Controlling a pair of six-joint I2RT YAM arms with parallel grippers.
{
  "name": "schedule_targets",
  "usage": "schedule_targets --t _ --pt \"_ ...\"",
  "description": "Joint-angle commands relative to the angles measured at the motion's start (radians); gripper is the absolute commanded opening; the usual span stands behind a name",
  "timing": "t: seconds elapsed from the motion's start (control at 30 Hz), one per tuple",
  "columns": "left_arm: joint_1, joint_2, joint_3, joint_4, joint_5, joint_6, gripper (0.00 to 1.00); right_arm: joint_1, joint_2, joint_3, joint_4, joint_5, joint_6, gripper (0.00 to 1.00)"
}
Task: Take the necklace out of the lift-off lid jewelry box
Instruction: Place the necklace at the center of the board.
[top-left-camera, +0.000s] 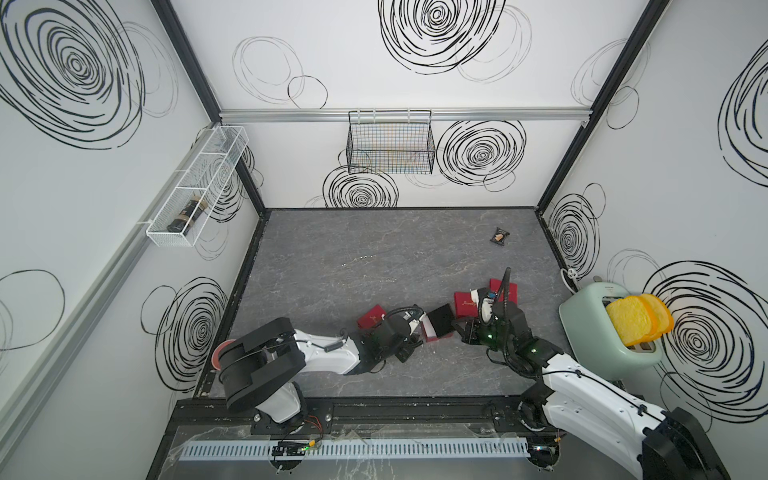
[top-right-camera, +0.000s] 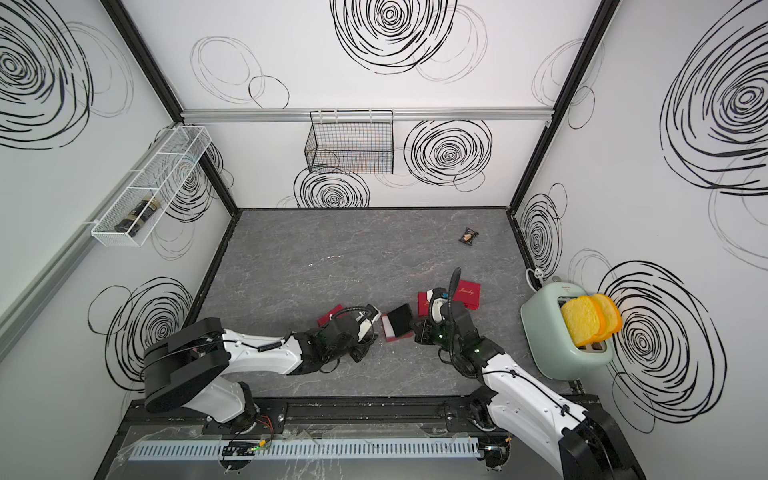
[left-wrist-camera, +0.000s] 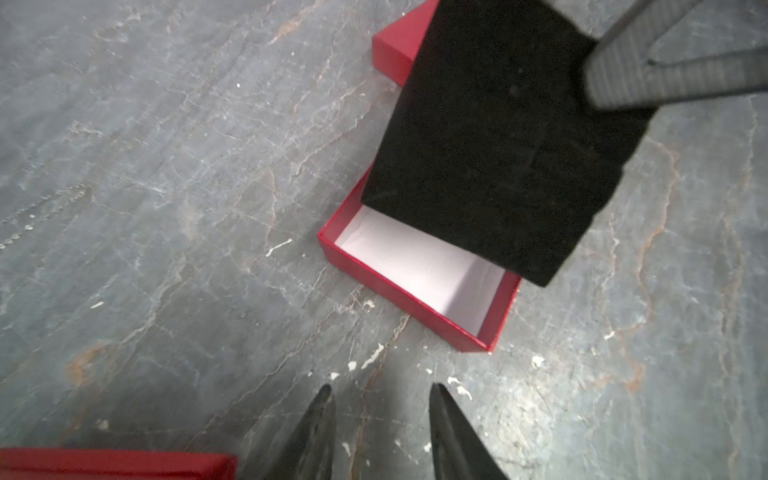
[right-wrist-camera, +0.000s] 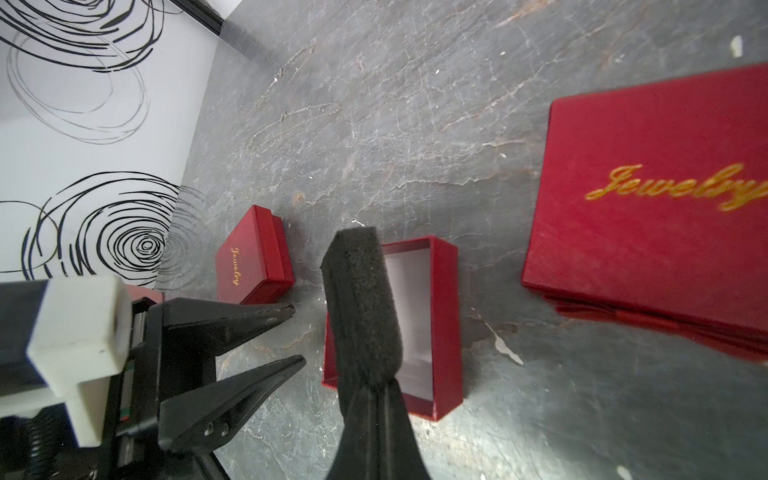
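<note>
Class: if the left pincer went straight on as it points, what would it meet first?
The left pincer would likely meet the near wall of the open red box first; depth is unclear.

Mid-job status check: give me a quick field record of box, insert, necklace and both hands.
box base: open on table, visible white lining bare, rest hidden by insert
foam insert: black, tilted above box base
right hand: shut on foam insert
left hand: open, empty, short of box base
necklace: thin chains on table, apart from box base
</note>
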Motion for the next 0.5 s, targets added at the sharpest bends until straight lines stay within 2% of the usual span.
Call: schedule_targets --t 0.0,0.17,0.47 --pt "-0.004 0.035 0.043 0.062 0.013 -0.010 0.37 0.009 0.016 0.042 0.029 0.015 0.014 0.00" --pt "-0.006 0.057 0.048 0.099 0.028 -0.025 0.32 0.014 0.016 0.064 0.013 0.022 0.008 0.00" --pt "-0.009 0.081 0.061 0.114 0.052 -0.035 0.30 0.015 -0.033 0.051 0.014 0.089 0.020 0.00"
